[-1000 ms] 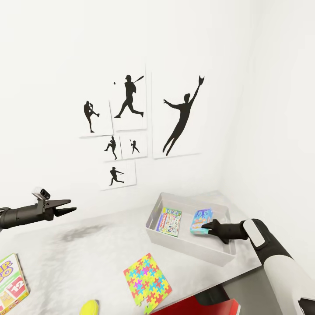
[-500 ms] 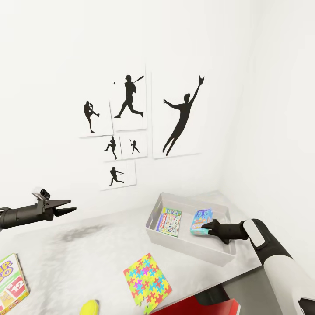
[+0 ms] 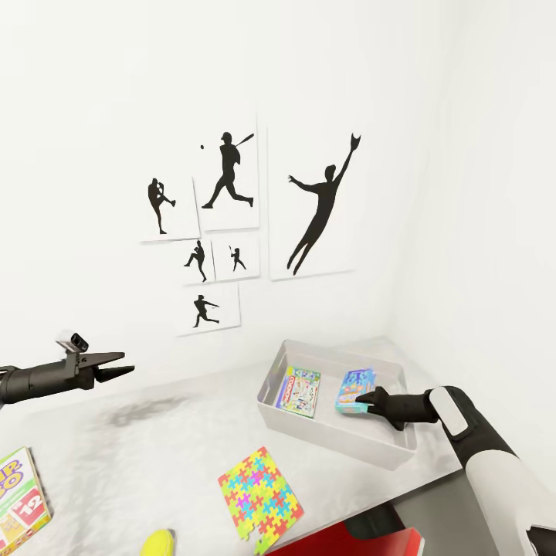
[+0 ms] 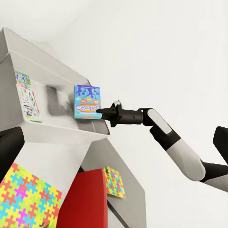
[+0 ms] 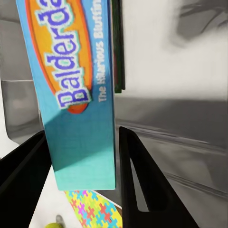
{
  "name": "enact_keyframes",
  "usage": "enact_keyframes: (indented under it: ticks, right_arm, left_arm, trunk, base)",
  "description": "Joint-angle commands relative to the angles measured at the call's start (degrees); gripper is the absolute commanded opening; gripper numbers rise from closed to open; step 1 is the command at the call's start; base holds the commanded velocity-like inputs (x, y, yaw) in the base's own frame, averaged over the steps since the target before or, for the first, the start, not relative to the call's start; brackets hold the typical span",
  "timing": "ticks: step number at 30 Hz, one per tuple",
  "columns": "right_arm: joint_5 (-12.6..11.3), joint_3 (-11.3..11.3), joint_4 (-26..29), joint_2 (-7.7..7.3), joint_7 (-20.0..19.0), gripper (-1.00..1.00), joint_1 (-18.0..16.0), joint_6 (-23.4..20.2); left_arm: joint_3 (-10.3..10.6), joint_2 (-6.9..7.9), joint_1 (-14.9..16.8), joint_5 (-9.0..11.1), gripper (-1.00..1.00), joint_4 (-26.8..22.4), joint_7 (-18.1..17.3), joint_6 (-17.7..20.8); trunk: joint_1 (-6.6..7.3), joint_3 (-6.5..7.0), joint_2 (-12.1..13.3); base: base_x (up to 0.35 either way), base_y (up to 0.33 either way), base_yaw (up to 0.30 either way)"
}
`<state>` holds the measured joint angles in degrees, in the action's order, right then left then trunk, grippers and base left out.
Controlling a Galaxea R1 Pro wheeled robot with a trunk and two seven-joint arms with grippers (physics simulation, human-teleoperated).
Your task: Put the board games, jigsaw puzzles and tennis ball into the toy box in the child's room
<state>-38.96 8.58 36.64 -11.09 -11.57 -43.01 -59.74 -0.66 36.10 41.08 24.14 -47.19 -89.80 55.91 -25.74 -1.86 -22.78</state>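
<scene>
Pale grey table [image 3: 154, 455] by the white wall: blue-cyan board game [image 3: 354, 390] was held pinched in the right gripper [image 3: 366, 402] over the toy box [image 3: 340, 436] at the table's far right corner, release judged next; left gripper [image 3: 116, 366] was held aloft, jaws parted and empty.

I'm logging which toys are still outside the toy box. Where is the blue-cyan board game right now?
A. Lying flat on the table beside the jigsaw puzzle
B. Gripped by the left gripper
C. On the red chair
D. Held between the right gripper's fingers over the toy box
D: the blue-cyan board game sits between the fingers of the right gripper above the toy box, clear in the right wrist view.
</scene>
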Motion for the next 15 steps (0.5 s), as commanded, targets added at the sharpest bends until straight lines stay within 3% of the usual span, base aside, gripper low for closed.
enact_keyframes:
  ticks: [1, 9, 15]
  right_arm:
    - [0.6, 0.2, 0.0, 0.05, -0.6, -1.0, -0.1, -0.3]
    - [0.5, 0.2, 0.0, 0.13, -1.0, -1.0, -0.1, -0.3]
    - [0.5, 0.2, 0.1, 0.17, -4.8, -1.0, -0.1, -0.3]
  left_arm:
    - [0.0, 0.02, 0.0, 0.0, 1.0, 0.0, -0.2, 0.6]
    - [0.0, 0.02, 0.0, 0.0, 1.0, 0.0, -0.2, 0.6]
    - [0.0, 0.02, 0.1, 0.0, 1.0, 0.0, -0.2, 0.6]
  trunk:
    - [-0.04, -0.14, -0.1]
    - [-0.04, -0.14, -0.1]
    - [-0.04, -0.14, -0.1]
  base:
    - [0.0, 0.0, 0.0]
    - [0.0, 0.0, 0.0]
    - [0.0, 0.0, 0.0]
